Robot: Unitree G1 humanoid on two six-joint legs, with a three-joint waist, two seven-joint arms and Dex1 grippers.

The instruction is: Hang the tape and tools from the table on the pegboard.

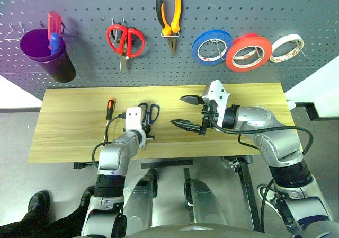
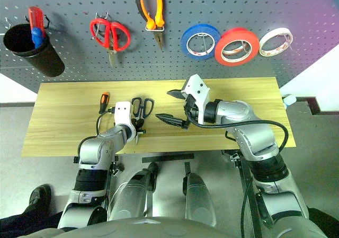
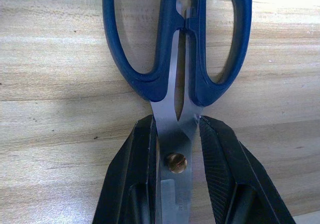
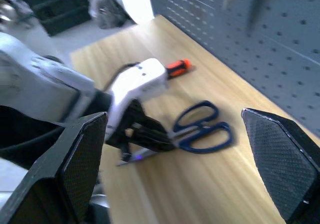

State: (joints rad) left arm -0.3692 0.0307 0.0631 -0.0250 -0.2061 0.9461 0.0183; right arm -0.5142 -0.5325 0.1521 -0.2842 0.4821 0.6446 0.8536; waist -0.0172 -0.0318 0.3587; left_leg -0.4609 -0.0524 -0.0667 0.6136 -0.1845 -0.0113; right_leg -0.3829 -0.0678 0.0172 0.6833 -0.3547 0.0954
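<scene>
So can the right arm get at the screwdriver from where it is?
Probably not easily. The screwdriver lies on the table beyond the left gripper, which is shut on the blue scissors. The open right gripper would have to cross over that arm to reach it.

No text, label, brand, number or sign can be read anywhere in these views.
</scene>
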